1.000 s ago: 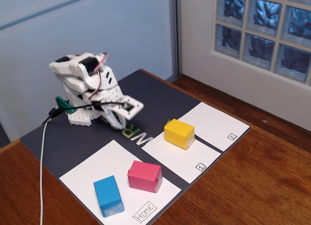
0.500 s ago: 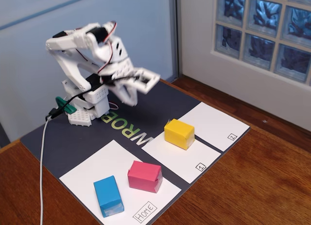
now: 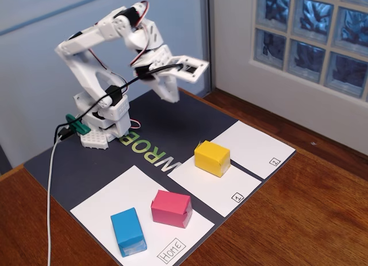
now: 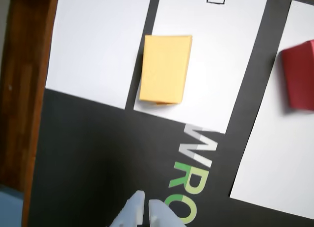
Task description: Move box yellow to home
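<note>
Nearest the fixed camera, the home sheet (image 3: 109,205), a large flat white paper rectangle with "Home" handwritten in a small box at its near corner, is lying on a dark matte mat (image 3: 75,162). Sitting on it are a blue block (image 3: 127,230) at about 7 o'clock of the picture's centre and a pink block (image 3: 171,208) just beside it, both small paper-wrapped cuboids with crisp folded edges. Beyond them, at roughly 4 to 5 o'clock from the picture's centre, the box yellow (image 3: 212,157) is resting on the smaller white sheet marked "1" (image 3: 215,185), at its far end, well apart from the home sheet; a second sheet marked "2" (image 3: 259,146) is lying next to it. Green and white lettering (image 3: 150,153) is showing on the mat. Farther back, the white plastic arm (image 3: 98,82) is arching upward, its gripper (image 3: 172,88) hanging in the air well above the mat. In the wrist view the two pale fingertips (image 4: 132,212) are sitting almost together, nearly touching, holding nothing, with the box yellow (image 4: 165,68) at 12 o'clock from them. A polished wooden table (image 3: 305,208) is surrounding the mat.
</note>
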